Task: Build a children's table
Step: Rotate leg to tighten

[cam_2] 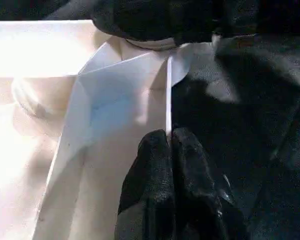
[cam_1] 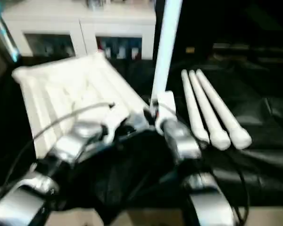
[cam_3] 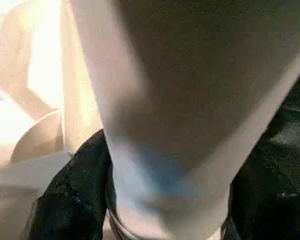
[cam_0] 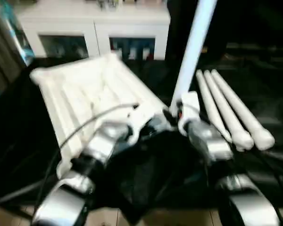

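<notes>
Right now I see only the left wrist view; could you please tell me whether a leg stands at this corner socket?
Observer: Yes, the right pincer holds one leg upright at that corner.
Operator: How many legs lie loose?
Observer: Three spare legs lie side by side on the black cloth, to the robot's right of the table top.
Operator: What is beyond the top?
Observer: A white glass-door cabinet.

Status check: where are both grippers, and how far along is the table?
Left gripper shut on tabletop edge. Right gripper shut on one leg, upright at near corner socket. Three spare legs lie right of it. Nothing blocking.
</notes>
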